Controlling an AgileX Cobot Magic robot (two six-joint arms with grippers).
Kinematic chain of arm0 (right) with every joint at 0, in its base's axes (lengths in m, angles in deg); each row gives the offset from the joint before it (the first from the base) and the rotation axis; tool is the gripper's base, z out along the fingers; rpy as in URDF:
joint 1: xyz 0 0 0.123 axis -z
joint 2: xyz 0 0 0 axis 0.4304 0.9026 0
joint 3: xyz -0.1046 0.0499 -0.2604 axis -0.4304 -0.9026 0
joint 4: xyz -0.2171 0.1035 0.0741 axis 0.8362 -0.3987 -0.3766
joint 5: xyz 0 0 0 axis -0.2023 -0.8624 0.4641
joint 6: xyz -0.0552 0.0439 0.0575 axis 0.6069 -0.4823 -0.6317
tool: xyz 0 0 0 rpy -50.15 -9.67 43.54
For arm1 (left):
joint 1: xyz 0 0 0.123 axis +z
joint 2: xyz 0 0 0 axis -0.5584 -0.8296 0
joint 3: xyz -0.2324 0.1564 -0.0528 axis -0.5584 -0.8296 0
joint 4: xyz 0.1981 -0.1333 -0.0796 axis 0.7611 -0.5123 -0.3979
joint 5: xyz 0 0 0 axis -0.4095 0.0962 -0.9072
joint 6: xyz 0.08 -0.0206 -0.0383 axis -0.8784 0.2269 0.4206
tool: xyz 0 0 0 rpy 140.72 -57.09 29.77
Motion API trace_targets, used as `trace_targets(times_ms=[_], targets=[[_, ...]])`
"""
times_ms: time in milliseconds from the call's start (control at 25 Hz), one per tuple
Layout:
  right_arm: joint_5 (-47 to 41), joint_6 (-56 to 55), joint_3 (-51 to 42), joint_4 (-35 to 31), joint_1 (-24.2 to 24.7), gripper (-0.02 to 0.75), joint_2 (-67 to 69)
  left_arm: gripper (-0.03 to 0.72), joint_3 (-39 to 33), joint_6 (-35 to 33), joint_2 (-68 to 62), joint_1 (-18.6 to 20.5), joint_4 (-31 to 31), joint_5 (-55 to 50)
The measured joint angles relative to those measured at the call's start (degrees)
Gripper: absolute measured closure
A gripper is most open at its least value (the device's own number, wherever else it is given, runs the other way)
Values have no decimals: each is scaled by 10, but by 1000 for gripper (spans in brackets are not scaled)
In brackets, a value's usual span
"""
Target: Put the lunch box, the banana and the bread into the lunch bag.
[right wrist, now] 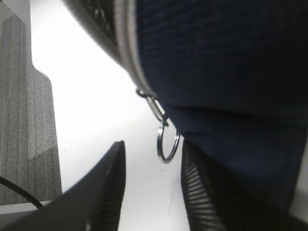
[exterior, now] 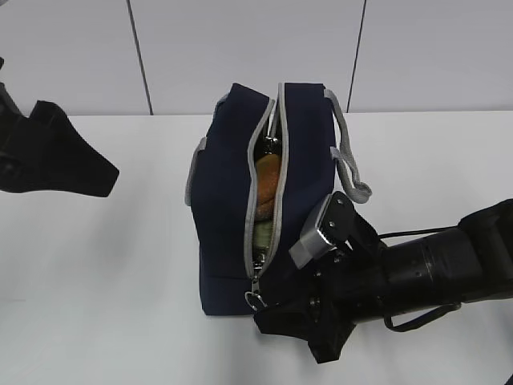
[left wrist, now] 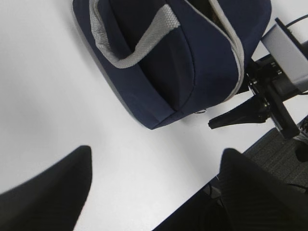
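White table (exterior: 104, 265) w/ a navy lunch bag (exterior: 228, 208) standing near the middle, grey handles (exterior: 349, 160) flopped to each side. Its zip is open along the top, a long slit running front to back. Through the slit the bread (exterior: 267, 183) shows, orange-brown, sitting high inside the bag. Below it, nearer the camera, a pale greenish bit shows, prob. the lunch box (exterior: 263, 230); can't tell for sure. Banana not visible in any view.

Right gripper (exterior: 276, 309) is low at the bag's near end, arm coming in from the right of the exterior view. Right wrist view: its two black fingers (right wrist: 103, 192) are apart, a narrow-to-medium gap, w/ the metal ring pull (right wrist: 167, 143) hanging at the top of the gap betw. them. Ring touches neither finger as far as the view shows; right finger sits against or just beside the bag fabric. In the exterior view the ring (exterior: 255, 300) hangs at the bottom front end of the zip.

Left gripper (exterior: 60, 156) is off at the left, well apart from the bag, raised above the table. Left wrist view: its two dark fingers (left wrist: 53, 192) are spread wide, nothing betw. them but bare table; bag (left wrist: 183, 57) lies beyond, w/ the right gripper (left wrist: 240, 113) at its near end.
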Motion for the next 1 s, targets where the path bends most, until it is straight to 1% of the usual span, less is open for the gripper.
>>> trace_targets(times_ms=[160, 440, 600, 800, 1000], targets=[[11, 1, 9, 0, 0, 570, 0, 148, 0, 0, 0, 0, 0, -2], [26, -14, 14, 0, 0, 743, 0, 148, 0, 0, 0, 0, 0, -4], [27, -63, 14, 39, 0, 754, -6, 148, 0, 0, 0, 0, 0, -5], [50, -196, 14, 131, 0, 754, -48, 148, 0, 0, 0, 0, 0, -6], [51, -310, 14, 217, 0, 754, -103, 148, 0, 0, 0, 0, 0, -7]])
